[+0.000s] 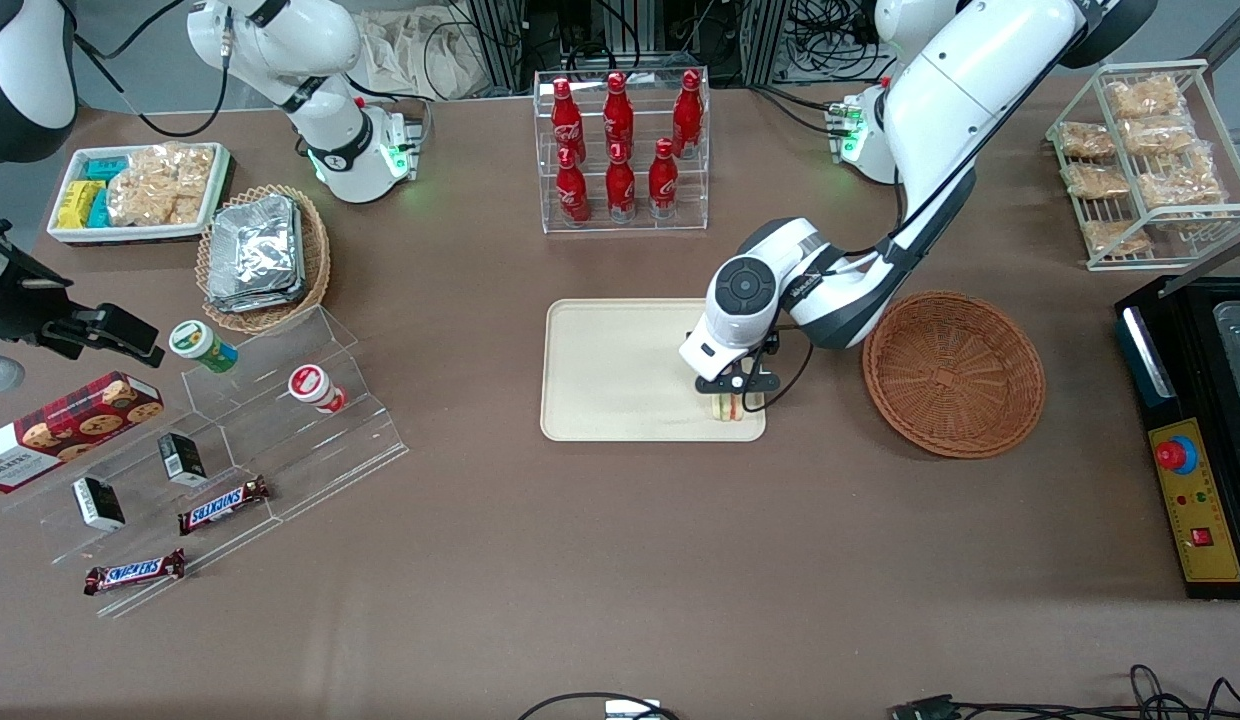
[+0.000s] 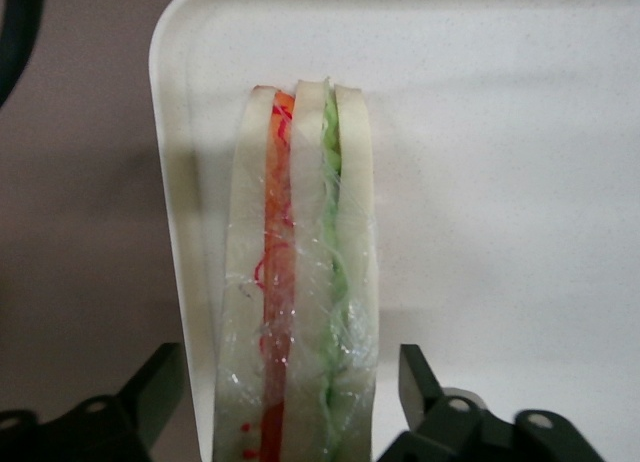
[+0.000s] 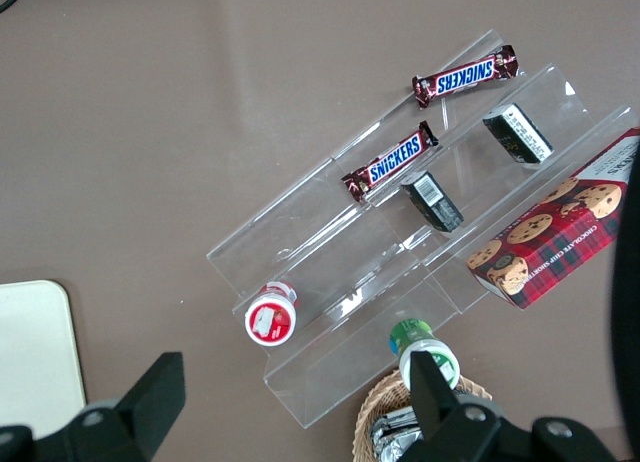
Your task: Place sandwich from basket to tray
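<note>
One sandwich [image 1: 725,407] is sitting on the cream tray [image 1: 610,370], in the tray corner nearest the front camera and nearest the reddish-brown basket [image 1: 953,372]. In the left wrist view it is standing on edge, close along the tray's rim [image 2: 175,232]: three pale bread slices, one red filling layer, one green, all under clear wrap [image 2: 300,282].

The pincer [image 1: 737,385] is hanging directly over the sandwich. Its two fingers [image 2: 160,382] are standing apart, one on each side of the sandwich, with visible gaps between pads and bread; it is gripping nothing.

The basket is lying on the counter [image 1: 580,560] beside the tray, toward the working arm's end, with nothing showing inside it.

Counted elsewhere:
- Six red bottles [image 1: 617,145] are standing in one clear rack, farther from the front camera than the tray.
- Two Snickers bars [image 1: 223,503], two small dark boxes [image 1: 182,458] and two round tubs [image 1: 203,346] are lying on the clear stepped stand toward the parked arm's end.
- One cookie box [image 1: 65,428] is lying beside that stand.
- One lighter wicker basket [image 1: 315,265] is holding foil packs [image 1: 255,250]; their count is not clear.
- One white tray [image 1: 60,232] is holding snack packets.
- One wire rack [image 1: 1150,165] of bagged snacks is standing at the working arm's end.
</note>
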### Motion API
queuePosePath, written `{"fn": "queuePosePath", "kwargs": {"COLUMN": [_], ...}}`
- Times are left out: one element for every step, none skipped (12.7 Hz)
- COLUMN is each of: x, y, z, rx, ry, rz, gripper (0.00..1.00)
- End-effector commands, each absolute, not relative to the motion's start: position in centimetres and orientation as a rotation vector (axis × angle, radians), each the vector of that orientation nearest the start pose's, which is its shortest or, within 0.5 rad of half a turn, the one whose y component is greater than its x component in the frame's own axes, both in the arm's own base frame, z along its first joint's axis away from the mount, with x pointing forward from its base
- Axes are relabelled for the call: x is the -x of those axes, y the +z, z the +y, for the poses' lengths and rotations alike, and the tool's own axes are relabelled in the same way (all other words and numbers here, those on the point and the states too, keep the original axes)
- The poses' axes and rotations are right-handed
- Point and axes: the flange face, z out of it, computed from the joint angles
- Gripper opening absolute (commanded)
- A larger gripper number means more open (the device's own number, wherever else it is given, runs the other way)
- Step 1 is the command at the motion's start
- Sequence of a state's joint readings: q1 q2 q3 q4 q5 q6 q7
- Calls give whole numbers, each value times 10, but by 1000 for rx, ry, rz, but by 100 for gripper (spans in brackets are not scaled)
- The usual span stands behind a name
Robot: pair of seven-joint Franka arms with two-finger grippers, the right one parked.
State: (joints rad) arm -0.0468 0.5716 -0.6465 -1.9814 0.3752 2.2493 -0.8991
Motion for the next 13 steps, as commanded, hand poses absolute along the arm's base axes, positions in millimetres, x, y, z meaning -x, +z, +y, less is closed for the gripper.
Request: {"fn": "queuePosePath", "kwargs": {"x": [-473,-473,-474,-475,-482,-491,-501,-512,-522,-523,-528,-525,-523], "y": [222,223,224,226,240,263,304,346,390,428,457,471,493], "z": [-366,-366,-366,-366,-364,-362,-365,-364,-354,-340,-314,-289,-265], "rx": [3072,3074,3076,3077,3070,3046,3043,3052,3085,3101,3101,3061,3036], "ry": [207,209,206,203,182,195,229,271,322,300,265,308,301], "rz": [-6,-11,-11,-17,-28,-62,-106,-117,-133,-151,-153,-86,-60], "gripper": [100,100,100,100,100,100,100,100,100,100,100,100,100]}}
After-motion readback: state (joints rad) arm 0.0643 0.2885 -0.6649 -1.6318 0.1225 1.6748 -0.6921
